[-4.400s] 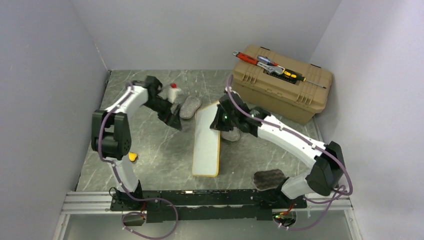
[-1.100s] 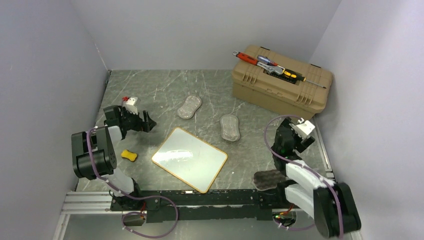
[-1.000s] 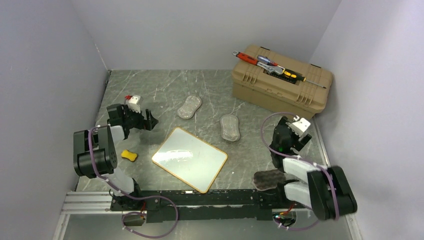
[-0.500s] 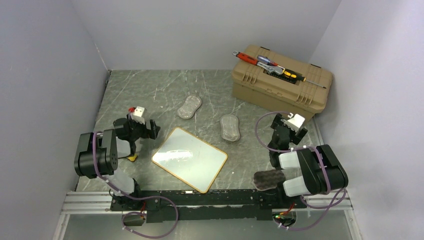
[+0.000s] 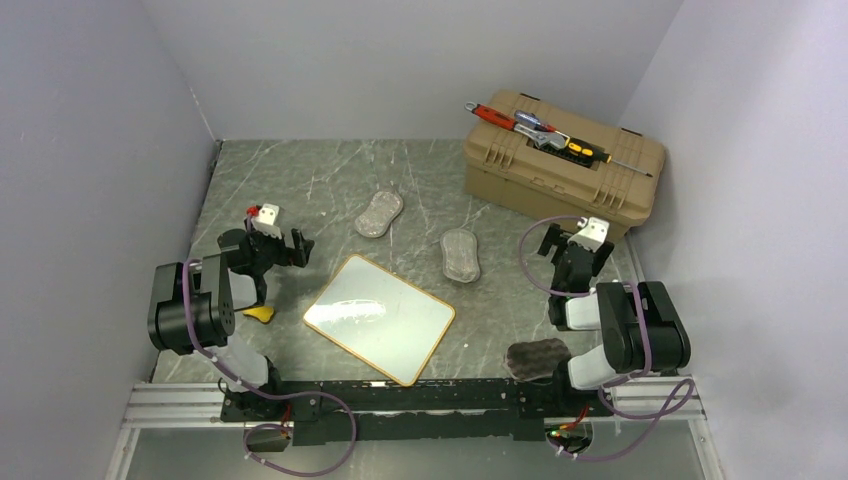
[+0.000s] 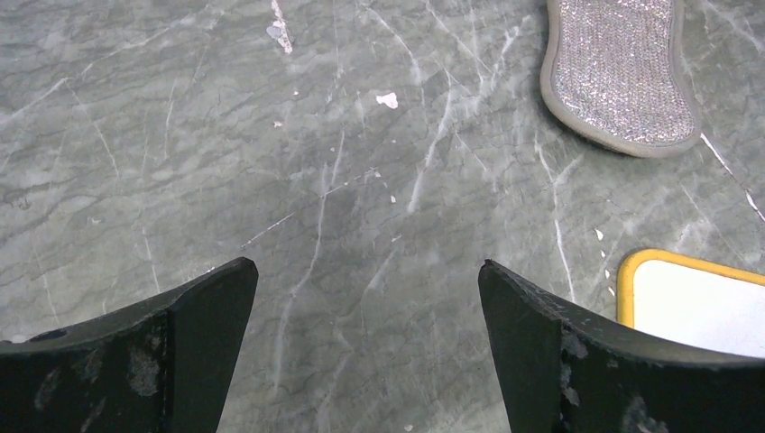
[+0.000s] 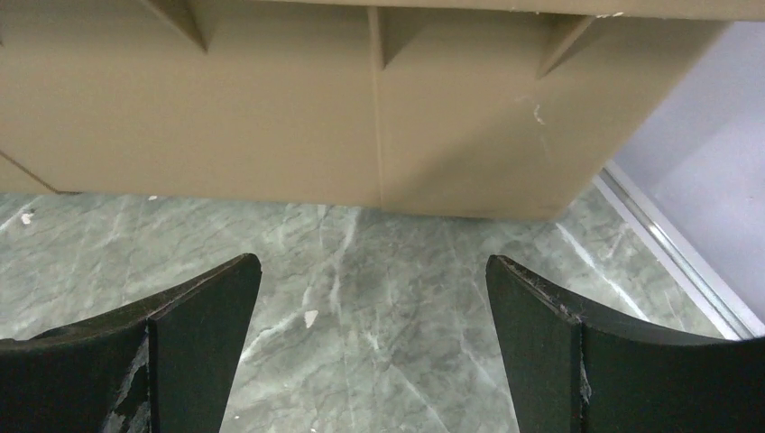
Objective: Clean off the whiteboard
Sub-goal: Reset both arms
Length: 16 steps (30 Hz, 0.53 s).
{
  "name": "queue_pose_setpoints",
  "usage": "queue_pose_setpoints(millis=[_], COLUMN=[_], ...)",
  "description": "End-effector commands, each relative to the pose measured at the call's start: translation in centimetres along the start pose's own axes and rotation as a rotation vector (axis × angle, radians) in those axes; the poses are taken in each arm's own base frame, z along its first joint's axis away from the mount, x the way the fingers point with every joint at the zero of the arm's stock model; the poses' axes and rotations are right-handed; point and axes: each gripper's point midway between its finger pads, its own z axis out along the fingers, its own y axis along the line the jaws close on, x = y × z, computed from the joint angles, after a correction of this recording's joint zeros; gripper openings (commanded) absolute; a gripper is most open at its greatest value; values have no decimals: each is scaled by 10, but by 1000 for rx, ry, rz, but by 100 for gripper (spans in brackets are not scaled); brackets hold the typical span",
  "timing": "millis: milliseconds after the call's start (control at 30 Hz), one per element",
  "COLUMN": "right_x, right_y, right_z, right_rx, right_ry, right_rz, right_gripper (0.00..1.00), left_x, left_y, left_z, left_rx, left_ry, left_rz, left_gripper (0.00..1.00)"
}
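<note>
My L pincer (image 6: 365,268) hangs low over the marble table (image 6: 271,135), fingers spread wide, nothing btwn them. In the top view a small yellow sponge (image 5: 260,314) lies on the table just beside that pincer, toward the near edge. Right of it is the whiteboard (image 5: 380,318): flat on the table, turned at an angle, near the front edge. It has a yellow frame and a white surface w/ a faint grey trace near the middle. One corner shows at lower right of my L wrist view, apart from my fingers. Beyond the board lies a grey scrub pad (image 5: 379,214), and a second pad (image 5: 460,255) sits farther right. A dark foam sponge (image 5: 537,358) lies at the near edge. My R pincer (image 7: 373,263) is spread too, empty, facing the side of the tan toolbox (image 7: 361,99) w/o touching it. Tools (image 5: 530,125) lie on its lid.
</note>
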Motion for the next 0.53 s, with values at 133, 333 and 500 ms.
queue_pose_setpoints(millis=[133, 333, 500], right_x=[-14, -15, -15], right_y=[13, 13, 13], right_z=[3, 3, 4], right_rx=[-51, -50, -51], right_ry=[-42, -42, -43], right_rz=[23, 27, 27], right_gripper=[100, 100, 100], left_x=[-11, -11, -12], left_y=[-1, 0, -1], left_z=[3, 3, 3], left_rx=[22, 18, 20], left_ry=[-37, -37, -43], left_rz=[8, 8, 10], left_gripper=[100, 99, 99])
